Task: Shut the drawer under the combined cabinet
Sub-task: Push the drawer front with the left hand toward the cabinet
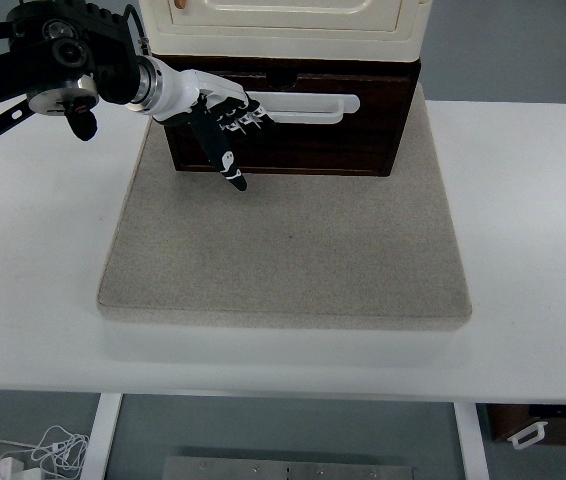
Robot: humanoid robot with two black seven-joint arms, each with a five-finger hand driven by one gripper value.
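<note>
Dark-brown wood forms the drawer [293, 125] at the base of the combined cabinet [288, 25], whose cream upper unit sits directly on top. The assembly stands at the far edge of a grey felt mat [283, 250] laid on a white table [523, 250]; the mat presumably keeps the cabinet from sliding when pushed.

The drawer front projects slightly beyond the cream unit above it, so it appears close to shut, though the steep view does not settle whether it is fully home. A white bar handle [308, 105] runs across the drawer front.

The left hand [213, 120] enters from the upper left and rests against the drawer front at the left end of the handle. Its fingers [248, 112] are curled loosely toward the handle, and the thumb [225, 160] points down toward the mat. No closed grasp on the handle is evident; the hand looks bent and pressing, holding nothing. That posture suits pushing rather than pulling.

The right arm is not visible.

Below the table edge, loose white cables [33, 450] lie on the floor, well apart from the work.

Assessment: the closing push is under way or nearly complete.
</note>
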